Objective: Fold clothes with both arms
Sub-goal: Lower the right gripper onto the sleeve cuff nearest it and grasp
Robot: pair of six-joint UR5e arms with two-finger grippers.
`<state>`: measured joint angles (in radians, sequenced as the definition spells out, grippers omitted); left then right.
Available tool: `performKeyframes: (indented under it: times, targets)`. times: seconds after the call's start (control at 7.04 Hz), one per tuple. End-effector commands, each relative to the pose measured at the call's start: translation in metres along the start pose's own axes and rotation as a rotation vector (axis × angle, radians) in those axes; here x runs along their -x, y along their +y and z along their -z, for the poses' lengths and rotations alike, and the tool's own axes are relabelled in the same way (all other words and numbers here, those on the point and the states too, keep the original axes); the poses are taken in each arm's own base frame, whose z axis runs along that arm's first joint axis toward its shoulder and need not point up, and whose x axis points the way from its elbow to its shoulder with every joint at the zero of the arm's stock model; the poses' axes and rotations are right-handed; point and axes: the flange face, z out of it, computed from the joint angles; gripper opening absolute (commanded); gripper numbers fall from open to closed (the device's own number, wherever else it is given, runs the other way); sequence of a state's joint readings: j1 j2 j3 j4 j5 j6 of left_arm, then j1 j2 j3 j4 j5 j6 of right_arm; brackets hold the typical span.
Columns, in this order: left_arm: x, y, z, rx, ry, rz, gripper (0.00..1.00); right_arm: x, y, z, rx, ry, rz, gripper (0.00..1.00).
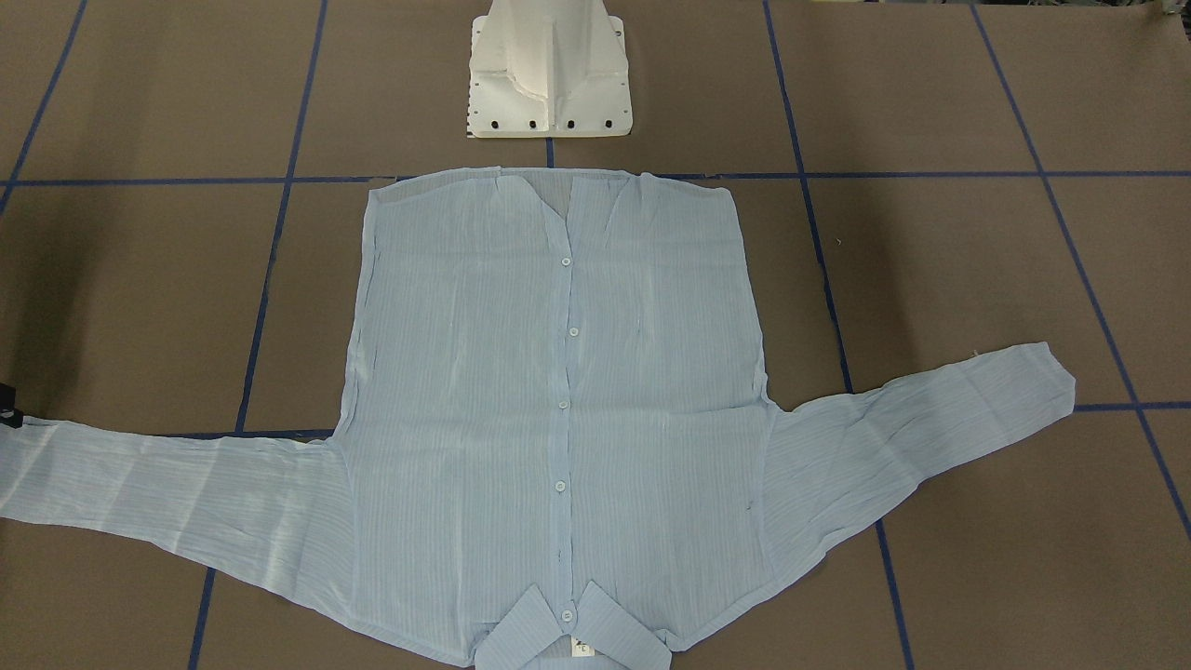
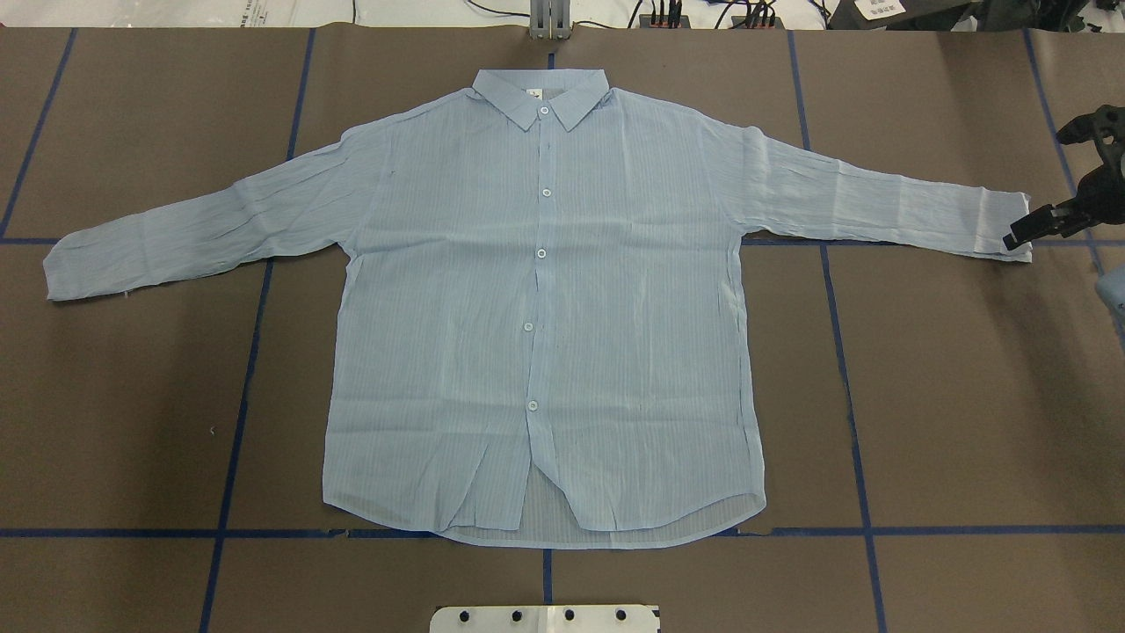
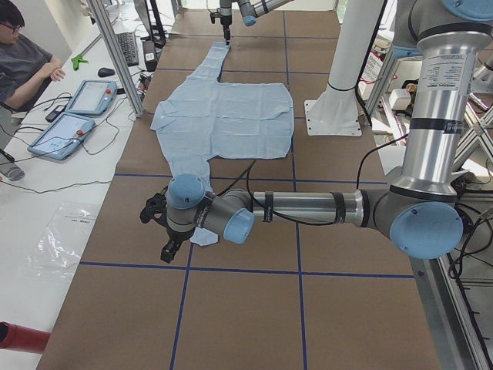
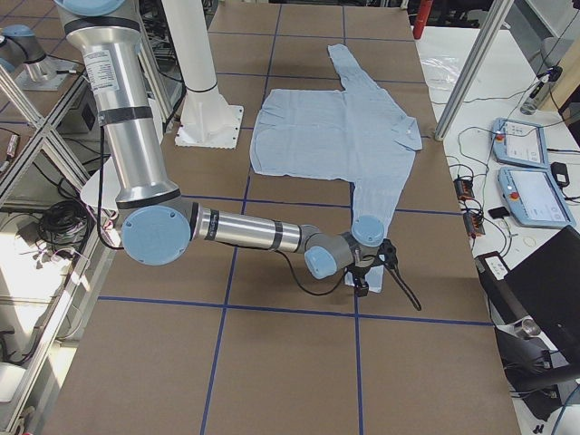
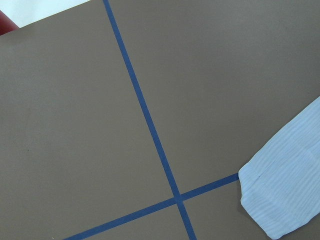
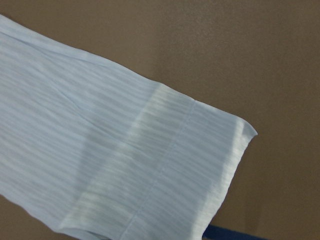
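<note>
The pale-blue button-up shirt lies flat and face up on the brown table, both sleeves spread out, with its collar on the side away from the robot. My right gripper stands open at the end of the right-hand sleeve, its lower finger touching the cuff. My left gripper hangs well above the table just past the other cuff. It shows only in the left side view, and it is open. Neither sleeve is lifted.
The white pedestal base stands just behind the shirt's hem. Blue tape lines grid the brown tabletop. A person sits at a side table with two teach pendants beyond the table's far edge.
</note>
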<state>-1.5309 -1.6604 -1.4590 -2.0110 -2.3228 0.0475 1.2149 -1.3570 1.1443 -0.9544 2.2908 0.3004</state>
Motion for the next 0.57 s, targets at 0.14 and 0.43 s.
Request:
performKeyframes:
  times: [0.14, 0.43]
  targets:
    - [-0.0005, -0.0009, 0.0006, -0.002, 0.000, 0.000, 1.00, -0.0010, -0.0005, -0.0017, 0.006, 0.010, -0.006, 0.72]
    - [-0.0010, -0.0013, 0.0011, -0.003, -0.001, -0.003, 1.00, -0.0013, -0.0004, -0.0019, 0.009, 0.011, -0.007, 0.66]
